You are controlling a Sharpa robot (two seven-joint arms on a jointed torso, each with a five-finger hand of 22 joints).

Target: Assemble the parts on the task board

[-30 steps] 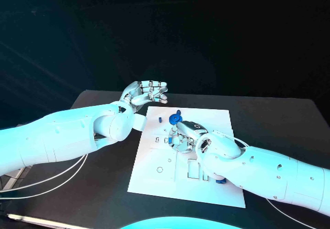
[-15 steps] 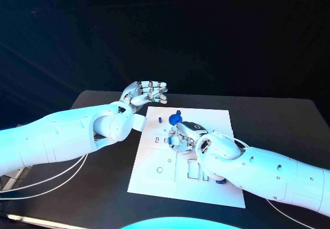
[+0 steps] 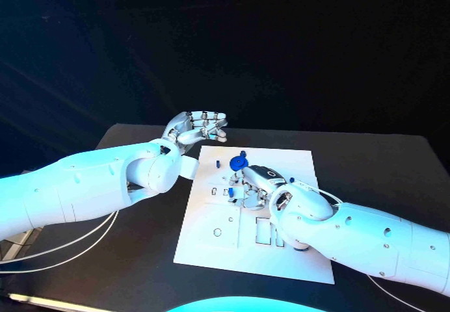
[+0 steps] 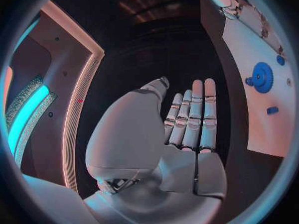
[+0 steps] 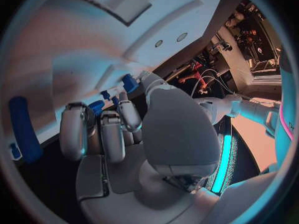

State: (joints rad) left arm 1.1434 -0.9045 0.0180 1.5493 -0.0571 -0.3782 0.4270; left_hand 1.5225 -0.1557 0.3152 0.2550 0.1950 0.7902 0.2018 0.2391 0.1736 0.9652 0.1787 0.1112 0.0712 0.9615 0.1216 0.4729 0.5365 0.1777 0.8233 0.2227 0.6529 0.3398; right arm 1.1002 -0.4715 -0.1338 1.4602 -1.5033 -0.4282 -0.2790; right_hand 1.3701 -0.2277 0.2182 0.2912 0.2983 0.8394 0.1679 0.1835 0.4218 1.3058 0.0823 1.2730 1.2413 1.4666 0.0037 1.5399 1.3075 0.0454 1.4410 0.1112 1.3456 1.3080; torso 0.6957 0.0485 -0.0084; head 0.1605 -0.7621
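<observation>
Blue gear (image 3: 239,160) lies just beyond right hand (image 3: 251,187).

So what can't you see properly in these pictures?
- Head view: the right hand covers the task board beneath it; whether it grips a part cannot be told.
- Right wrist view: the fingers hide most of a small blue part.
</observation>
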